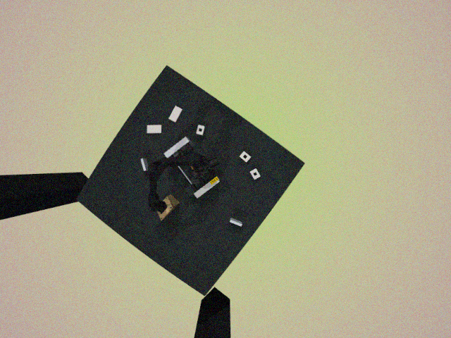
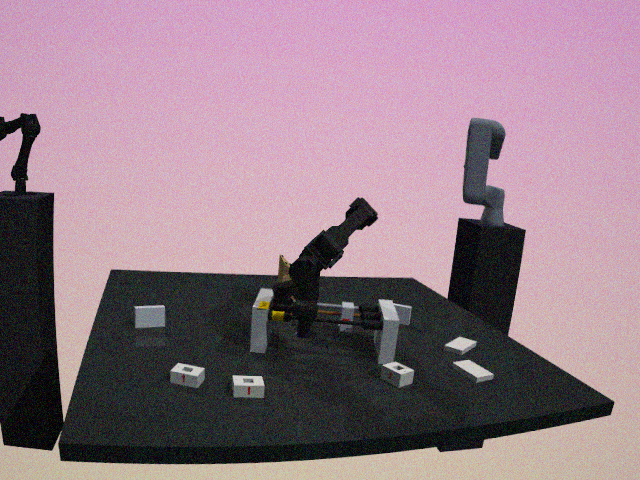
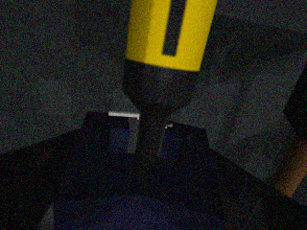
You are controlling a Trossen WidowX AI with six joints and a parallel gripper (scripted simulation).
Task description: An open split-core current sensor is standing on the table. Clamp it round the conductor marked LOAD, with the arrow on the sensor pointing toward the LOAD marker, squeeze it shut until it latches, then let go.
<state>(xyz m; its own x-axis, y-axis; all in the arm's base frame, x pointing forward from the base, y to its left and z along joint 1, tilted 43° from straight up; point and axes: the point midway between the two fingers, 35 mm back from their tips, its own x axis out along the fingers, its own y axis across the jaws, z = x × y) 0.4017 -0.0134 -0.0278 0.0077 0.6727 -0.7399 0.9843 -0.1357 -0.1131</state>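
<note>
My gripper (image 1: 210, 165) (image 2: 305, 319) (image 3: 144, 144) is down among the conductors and shut on the current sensor (image 3: 120, 138), which looks almost black in the wrist view. A black conductor (image 3: 153, 124) runs between the sensor's two sides. Just beyond them it widens into a yellow sleeve (image 3: 168, 35) (image 2: 278, 315) with a black stripe. A yellow label (image 1: 213, 180) (image 2: 264, 305) sits on top of the near end post; its text is too blurred to read. The sensor's arrow and latch are hidden or too dark to see.
White end posts (image 1: 176, 146) (image 2: 387, 330) hold the conductors. An orange rod (image 3: 293, 168) runs close on the right in the wrist view. White holed blocks (image 1: 244, 156) (image 2: 248, 386), flat white plates (image 1: 153, 128) (image 2: 473, 370) and an upright panel (image 1: 235, 222) (image 2: 149, 316) stand around the frame.
</note>
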